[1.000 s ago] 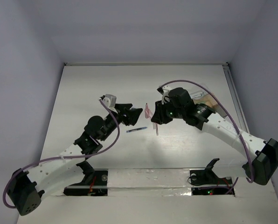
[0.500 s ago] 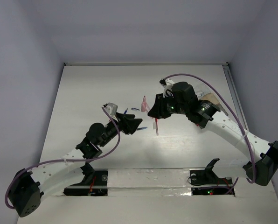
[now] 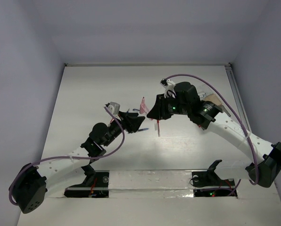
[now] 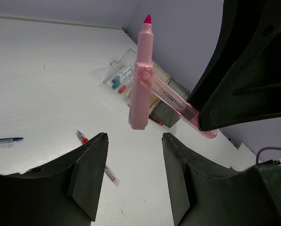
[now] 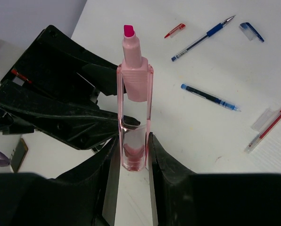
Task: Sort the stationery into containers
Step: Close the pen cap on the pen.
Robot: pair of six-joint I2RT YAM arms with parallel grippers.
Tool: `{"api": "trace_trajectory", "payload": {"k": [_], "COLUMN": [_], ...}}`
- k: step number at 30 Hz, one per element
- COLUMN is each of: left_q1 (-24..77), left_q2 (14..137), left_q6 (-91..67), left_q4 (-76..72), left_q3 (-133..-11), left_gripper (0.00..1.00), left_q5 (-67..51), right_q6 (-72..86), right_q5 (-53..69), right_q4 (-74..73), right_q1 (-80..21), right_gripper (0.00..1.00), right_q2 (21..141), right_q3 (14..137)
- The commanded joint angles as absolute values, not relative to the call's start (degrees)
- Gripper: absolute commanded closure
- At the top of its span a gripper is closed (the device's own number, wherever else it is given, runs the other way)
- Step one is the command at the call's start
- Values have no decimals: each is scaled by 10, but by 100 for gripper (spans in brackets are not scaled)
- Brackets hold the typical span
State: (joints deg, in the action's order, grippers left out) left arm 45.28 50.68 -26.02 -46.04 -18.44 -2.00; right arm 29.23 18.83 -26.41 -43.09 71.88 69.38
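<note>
My right gripper (image 5: 132, 141) is shut on a pink translucent cap (image 5: 133, 141), holding it off the table. A pink highlighter (image 5: 132, 61) with a bare magenta tip sits in the cap's clip. My left gripper (image 4: 134, 139) is open and empty, its fingertips just short of the highlighter (image 4: 141, 75)'s blunt end. In the top view both grippers meet mid-table, left (image 3: 139, 123) and right (image 3: 150, 113). The containers (image 4: 126, 77) stand beyond, clear, tan and grey (image 4: 166, 113), with small items in the clear one. The right arm partly hides the containers (image 3: 215, 101) in the top view.
Loose on the table lie a red pen (image 4: 95, 157), two blue pens (image 5: 204, 35) (image 5: 209, 97), a red cap (image 5: 175, 30), a blue cap (image 5: 250, 31) and another red pen (image 5: 272, 125). The red pen (image 3: 158, 127) lies just below the grippers.
My left gripper has moved down, and its jaws have narrowed. The right gripper rose and shifted left with the cap.
</note>
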Motion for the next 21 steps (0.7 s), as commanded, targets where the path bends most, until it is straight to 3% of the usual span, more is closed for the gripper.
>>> {"api": "trace_trajectory", "payload": {"k": [1, 21], "left_q1": [453, 453], "left_q2": [508, 509], "left_q6": [-255, -236], "left_q4": [-514, -530], "left_q3": [-199, -197], "left_gripper": [54, 65], "left_q5": [-11, -5], "right_q6": [302, 312], "right_q5": [209, 227], "right_q4": [-229, -225], "right_q1": [-428, -428], "right_gripper": [100, 100], "right_q2": [708, 724], "right_q3": [697, 693]}}
